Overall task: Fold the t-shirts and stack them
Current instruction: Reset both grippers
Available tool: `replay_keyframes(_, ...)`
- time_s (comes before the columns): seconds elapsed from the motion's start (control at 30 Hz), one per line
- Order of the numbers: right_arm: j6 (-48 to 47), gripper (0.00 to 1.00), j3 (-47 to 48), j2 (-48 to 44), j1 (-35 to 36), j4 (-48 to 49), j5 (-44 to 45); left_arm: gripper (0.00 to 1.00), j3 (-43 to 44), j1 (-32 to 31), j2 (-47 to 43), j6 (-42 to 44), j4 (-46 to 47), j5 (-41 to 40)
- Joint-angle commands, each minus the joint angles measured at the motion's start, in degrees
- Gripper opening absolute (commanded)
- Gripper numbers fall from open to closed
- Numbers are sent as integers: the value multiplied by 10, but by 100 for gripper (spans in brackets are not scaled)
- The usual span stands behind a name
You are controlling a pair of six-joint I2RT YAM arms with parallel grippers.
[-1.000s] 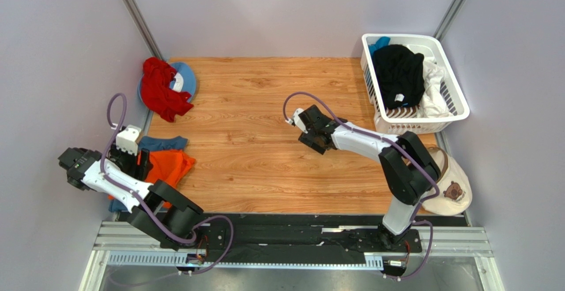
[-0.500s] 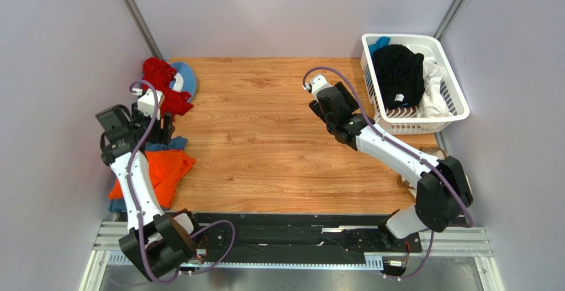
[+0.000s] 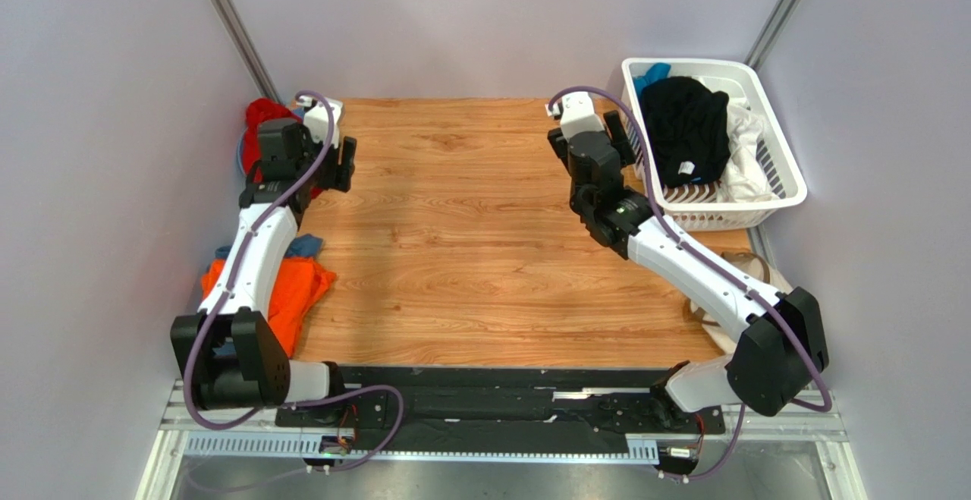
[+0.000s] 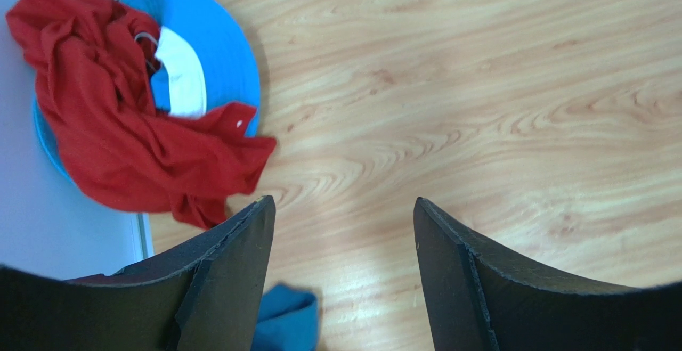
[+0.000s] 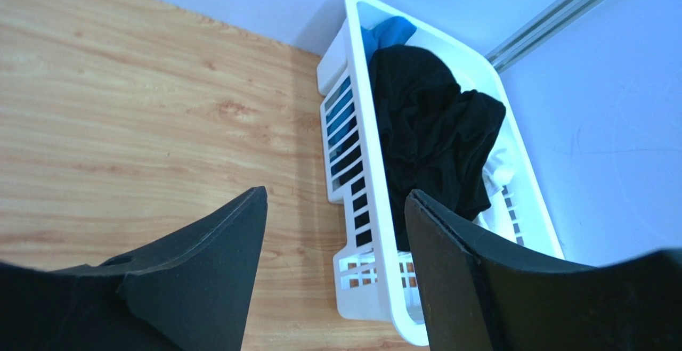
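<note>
1. While your left hand (image 4: 344, 215) hangs above the far left part of the desk (image 3: 456, 250), its two fingers (image 4: 232, 271) stand apart with nothing between them.
2. You have the red shirt (image 4: 120, 143) crumpled just to the left of that hand. It lies partly over a round blue thing (image 4: 220, 55) at the desk's far left corner.
3. Your orange shirt (image 3: 294, 295) lies at the near left edge of the desk, on top of a blue shirt (image 3: 303, 246) that peeks out at its far side. The left arm passes over both of them.
4. Your right hand (image 5: 336, 199) hovers over the far right of the desk, just beside the white basket (image 5: 340, 139). Its fingers are spread and hold nothing.
5. Look into the basket: a black shirt (image 5: 432, 127) is heaped in the middle, and a white shirt (image 3: 747, 136) lies bunched against the right side. A bit of blue cloth (image 5: 388, 31) shows at the far end.
6. Neither of your hands touches any shirt.
</note>
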Motion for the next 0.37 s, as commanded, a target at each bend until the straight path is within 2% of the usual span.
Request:
replay_keyframes(0.0, 25, 68, 37, -11, -6, 46, 26, 72, 59, -25, 31, -44, 30, -48)
replay_keyframes(0.33, 47, 68, 30, -11, -16, 40, 24, 72, 45, -41, 38, -58, 68, -66)
